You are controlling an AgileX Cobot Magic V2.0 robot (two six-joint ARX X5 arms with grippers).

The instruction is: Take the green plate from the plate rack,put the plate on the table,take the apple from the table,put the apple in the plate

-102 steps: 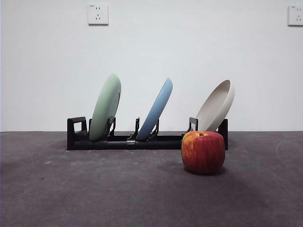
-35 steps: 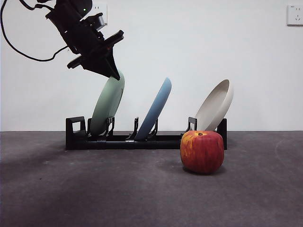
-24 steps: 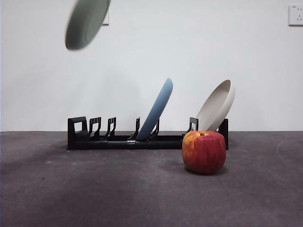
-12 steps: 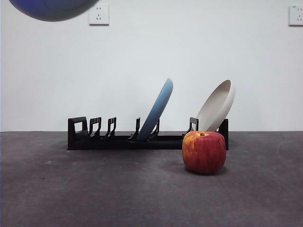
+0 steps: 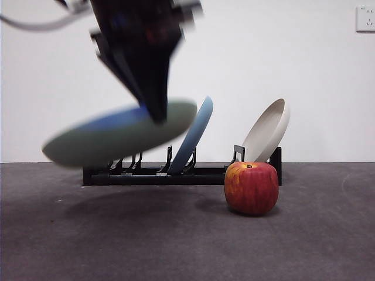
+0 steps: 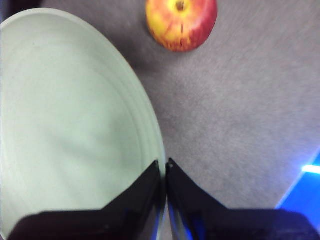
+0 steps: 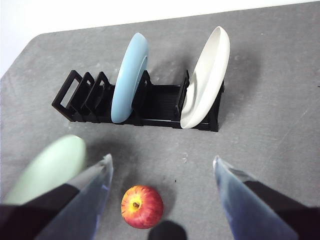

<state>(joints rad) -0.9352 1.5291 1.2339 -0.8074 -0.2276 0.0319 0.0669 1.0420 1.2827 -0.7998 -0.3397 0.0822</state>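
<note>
My left gripper (image 5: 157, 114) comes down from the top of the front view, shut on the rim of the green plate (image 5: 117, 137). The plate hangs tilted, nearly flat, above the table (image 5: 304, 246) in front of the left end of the plate rack (image 5: 199, 174). In the left wrist view the two jaws pinch the green plate (image 6: 70, 125) at its edge. The apple (image 5: 251, 187) stands on the table to the right, in front of the rack, apart from the plate. High above the apple (image 7: 142, 206), my right gripper (image 7: 161, 161) stays open and holds nothing.
A light blue plate (image 5: 196, 132) leans in the rack's middle slot and a beige-white plate (image 5: 266, 132) in its right end. The rack's left slots (image 7: 82, 92) stand empty. A white wall with a socket (image 5: 365, 17) closes the back.
Half a second ago the green plate was at the top left edge of the front view. It has since come down and rightward with the left arm, and now hangs low in front of the rack.
</note>
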